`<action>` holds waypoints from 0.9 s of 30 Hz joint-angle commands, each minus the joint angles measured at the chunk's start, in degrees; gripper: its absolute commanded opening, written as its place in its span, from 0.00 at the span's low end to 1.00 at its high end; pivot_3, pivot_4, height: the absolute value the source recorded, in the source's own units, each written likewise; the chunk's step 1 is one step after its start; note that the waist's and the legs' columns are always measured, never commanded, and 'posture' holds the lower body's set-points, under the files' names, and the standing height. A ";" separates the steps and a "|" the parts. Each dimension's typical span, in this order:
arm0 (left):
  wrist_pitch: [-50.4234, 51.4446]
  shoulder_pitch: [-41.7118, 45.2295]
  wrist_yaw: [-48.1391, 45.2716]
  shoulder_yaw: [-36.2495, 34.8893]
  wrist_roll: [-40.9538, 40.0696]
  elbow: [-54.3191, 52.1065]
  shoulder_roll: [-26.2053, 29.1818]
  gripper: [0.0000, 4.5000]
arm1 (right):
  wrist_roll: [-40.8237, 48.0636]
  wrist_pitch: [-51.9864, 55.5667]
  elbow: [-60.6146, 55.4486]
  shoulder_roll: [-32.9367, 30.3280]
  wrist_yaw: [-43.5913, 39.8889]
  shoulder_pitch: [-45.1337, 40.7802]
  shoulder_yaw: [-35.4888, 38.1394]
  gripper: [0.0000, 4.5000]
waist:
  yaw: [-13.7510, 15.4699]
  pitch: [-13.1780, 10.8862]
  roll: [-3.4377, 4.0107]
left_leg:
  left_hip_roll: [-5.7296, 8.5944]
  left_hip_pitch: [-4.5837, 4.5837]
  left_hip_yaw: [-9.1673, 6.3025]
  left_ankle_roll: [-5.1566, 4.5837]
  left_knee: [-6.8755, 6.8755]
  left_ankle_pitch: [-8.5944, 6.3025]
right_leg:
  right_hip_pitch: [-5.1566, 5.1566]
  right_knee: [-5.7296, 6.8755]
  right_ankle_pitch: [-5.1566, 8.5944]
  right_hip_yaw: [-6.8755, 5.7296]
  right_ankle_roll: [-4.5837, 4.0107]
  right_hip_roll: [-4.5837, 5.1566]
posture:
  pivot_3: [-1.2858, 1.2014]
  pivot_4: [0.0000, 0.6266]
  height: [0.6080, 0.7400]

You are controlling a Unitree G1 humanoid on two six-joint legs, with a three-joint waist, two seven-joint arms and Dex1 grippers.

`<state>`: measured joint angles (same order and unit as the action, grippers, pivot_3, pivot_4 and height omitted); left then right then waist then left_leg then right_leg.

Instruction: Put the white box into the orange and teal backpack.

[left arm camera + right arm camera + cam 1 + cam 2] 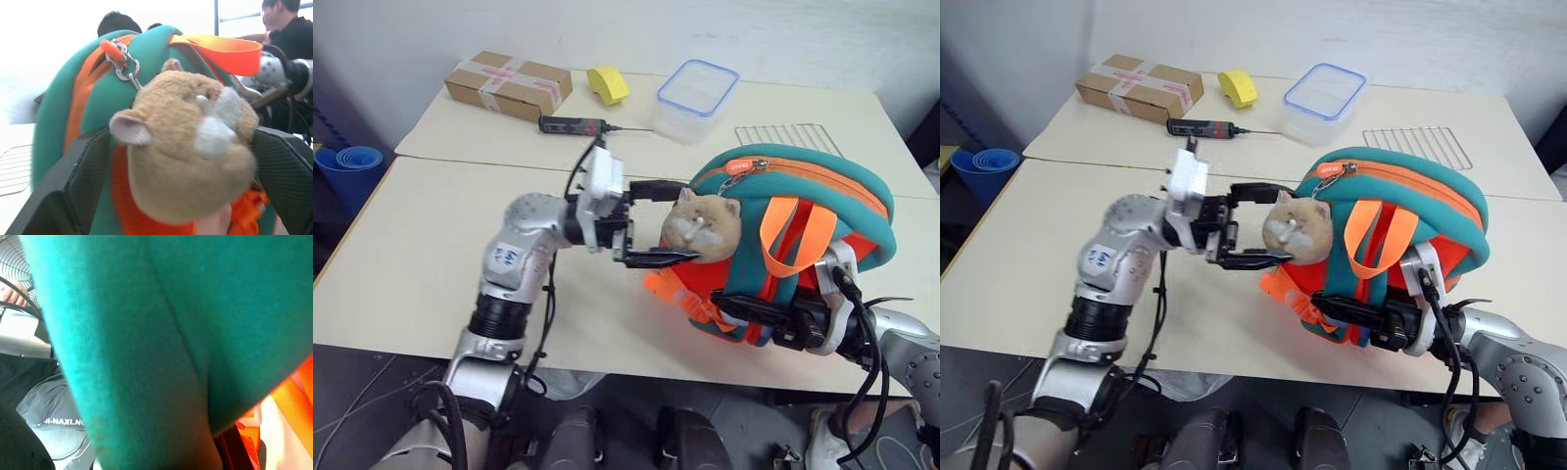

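Observation:
The orange and teal backpack (803,176) stands upright on the right side of the cream table (431,255), its zipper running over the top. Its tan plush cat face (702,227) points toward my left arm. My left gripper (661,223) is open, one black finger above the plush face and one below it. In the left wrist view the fingers (73,186) flank the plush face (186,147) without squeezing it. My right gripper (754,311) is shut on the backpack's lower front edge, near the orange straps. The white box is out of view.
Along the far edge of the table lie a brown taped cardboard box (507,83), a yellow object (607,84), a black stick-shaped device (573,125), a clear blue-rimmed container (695,98) and a wire rack (788,137). A rolled-up blue mat (352,162) stands left of the table. People (288,29) sit behind.

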<state>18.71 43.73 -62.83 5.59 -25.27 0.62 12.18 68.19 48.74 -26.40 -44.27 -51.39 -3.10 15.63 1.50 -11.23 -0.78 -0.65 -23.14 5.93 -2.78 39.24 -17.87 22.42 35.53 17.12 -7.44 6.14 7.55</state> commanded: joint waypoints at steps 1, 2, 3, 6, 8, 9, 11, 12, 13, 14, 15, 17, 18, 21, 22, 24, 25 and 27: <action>0.13 -0.21 1.03 1.20 0.18 -3.01 0.87 0.79 | 0.71 -0.07 -1.19 -0.17 -0.22 0.87 0.99 0.00 | 0.00 0.00 0.00 | 0.00 0.00 0.00 0.00 0.00 0.00 | 0.00 0.00 0.00 -0.01 0.00 0.00 | 0.52 0.24 1.00; -0.06 -0.39 0.59 1.60 0.69 -2.83 1.70 0.73 | 0.80 -0.07 -1.35 -0.15 -0.08 1.11 1.21 0.00 | 0.01 0.00 0.00 | -0.01 0.00 0.00 0.01 0.00 0.01 | 0.00 0.00 0.00 -0.02 0.00 0.00 | 0.52 0.24 1.00; -0.26 -0.48 0.45 1.85 0.92 -2.67 2.25 0.66 | 0.85 -0.06 -1.43 -0.13 0.00 1.24 1.35 0.00 | 0.01 0.00 0.00 | -0.01 0.01 0.00 0.01 0.00 0.01 | 0.00 0.00 0.00 -0.03 0.00 -0.01 | 0.52 0.24 1.00; -0.02 0.59 0.77 -0.42 -0.75 -0.81 3.73 0.46 | 0.70 -0.38 -1.51 0.00 0.47 1.66 1.78 0.00 | 0.01 0.00 0.00 | 0.01 0.00 0.00 0.00 0.00 0.01 | 0.00 0.00 0.00 -0.03 0.00 -0.01 | 0.52 0.24 1.00; -0.82 1.94 0.68 -3.09 -1.22 1.31 5.95 0.33 | 0.65 -0.80 -1.79 0.37 1.14 2.19 2.19 0.00 | 0.00 0.00 0.00 | 0.01 0.00 0.00 0.00 0.00 0.01 | 0.00 0.00 0.00 -0.02 0.00 0.00 | 0.52 0.24 1.00; -0.18 2.95 0.71 -5.09 -1.92 2.94 7.79 0.28 | 0.80 -0.94 -1.82 0.43 1.33 2.60 2.62 0.00 | 0.00 0.00 0.00 | 0.00 0.00 -0.01 0.00 0.00 0.02 | 0.00 0.00 0.00 -0.03 0.00 0.01 | 0.52 0.24 1.00; -0.15 4.69 0.12 -8.14 -2.22 7.01 11.93 0.24 | 0.96 -1.27 -1.79 0.39 1.42 3.75 3.70 0.00 | -0.17 0.00 0.00 | -0.01 0.01 -0.01 0.02 0.00 0.03 | 0.01 0.00 0.00 -0.04 0.00 0.00 | 0.52 0.24 1.00; -0.91 5.29 -0.41 -8.63 -1.67 8.93 13.77 0.24 | 1.01 -1.45 -1.75 0.36 1.45 4.31 4.18 0.00 | -0.26 0.01 0.01 | -0.03 0.00 0.01 0.04 -0.01 0.03 | 0.03 0.01 0.00 -0.04 0.00 -0.02 | 0.52 0.24 1.00; -2.34 5.97 -1.03 -8.65 -0.52 11.18 15.57 0.24 | 1.00 -1.71 -1.60 0.40 1.48 4.86 4.65 0.00 | -0.27 0.01 0.02 | -0.04 0.02 0.04 0.04 -0.02 0.04 | 0.04 0.02 0.00 -0.08 0.00 -0.03 | 0.52 0.24 1.00; -3.52 6.82 -1.20 -8.51 0.80 13.67 17.07 0.24 | 0.94 -1.99 -1.38 0.50 1.53 5.33 5.05 0.00 | -0.24 0.01 0.02 | -0.04 0.03 0.06 0.04 -0.04 0.04 | 0.06 0.03 0.00 -0.14 0.00 -0.07 | 0.52 0.24 1.00; -4.45 7.72 -1.17 -8.42 1.76 16.10 18.04 0.24 | 0.83 -2.26 -1.20 0.62 1.53 5.73 5.33 0.00 | -0.14 0.01 0.02 | -0.03 0.04 0.08 0.04 -0.05 0.04 | 0.07 0.05 0.00 -0.18 0.00 -0.09 | 0.52 0.24 1.00; -5.40 9.23 -0.33 -7.35 4.26 20.32 19.19 0.24 | 0.69 -2.65 -0.99 0.86 1.57 6.21 5.55 0.00 | 0.07 0.01 0.02 | 0.02 0.05 0.10 0.02 -0.05 0.04 | 0.06 0.05 0.00 -0.25 0.01 -0.09 | 0.52 0.24 1.00; -6.32 9.97 0.65 -6.07 6.72 23.13 19.70 0.24 | 0.65 -2.89 -0.91 1.07 1.65 6.44 5.55 0.00 | 0.16 0.01 0.01 | 0.04 0.04 0.09 0.00 -0.04 0.05 | 0.05 0.05 -0.01 -0.25 0.02 -0.07 | 0.52 0.24 1.00; -14.32 10.25 1.59 -1.88 13.52 30.42 19.22 0.24 | 0.59 -3.56 -0.94 1.92 2.11 7.20 5.40 0.00 | 0.13 0.01 0.02 | 0.11 0.04 0.09 -0.03 -0.04 0.04 | 0.05 0.05 -0.02 -0.27 0.04 -0.06 | 0.52 0.24 1.00; -16.38 9.25 0.59 -0.16 14.64 30.79 18.09 0.24 | 1.17 -3.38 -1.06 2.27 2.45 7.44 5.42 0.00 | 0.08 0.01 0.02 | 0.11 0.04 0.12 -0.04 -0.05 0.04 | 0.06 0.04 -0.03 -0.29 0.06 -0.06 | 0.52 0.24 1.00; -18.78 7.04 -0.95 2.73 15.77 30.46 15.43 0.24 | 1.92 -3.34 -1.18 3.01 3.03 7.60 5.54 0.00 | 0.04 0.01 0.02 | 0.11 0.04 0.14 -0.05 -0.06 0.03 | 0.08 0.05 -0.03 -0.29 0.06 -0.06 | 0.52 0.24 1.00; -19.47 5.78 -1.23 3.88 15.95 29.94 13.76 0.24 | 2.00 -3.57 -1.23 3.39 3.37 7.62 5.62 0.00 | 0.03 0.01 0.02 | 0.11 0.04 0.14 -0.05 -0.06 0.03 | 0.07 0.05 -0.04 -0.28 0.07 -0.05 | 0.52 0.24 1.00; -19.69 3.28 -1.46 5.20 15.42 28.49 10.39 0.24 | 1.88 -3.99 -1.27 3.98 3.92 7.68 5.72 0.00 | 0.03 0.01 0.02 | 0.11 0.04 0.14 -0.05 -0.05 0.03 | 0.07 0.06 -0.04 -0.27 0.08 -0.04 | 0.52 0.24 1.00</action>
<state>-0.34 48.18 -63.94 9.66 -10.50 30.08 23.36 68.78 45.73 -26.82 -40.68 -47.72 4.18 19.29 1.54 -11.21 -0.76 -0.54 -23.09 6.07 -2.84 39.19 -17.84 22.49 35.60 17.08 -7.69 6.21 7.52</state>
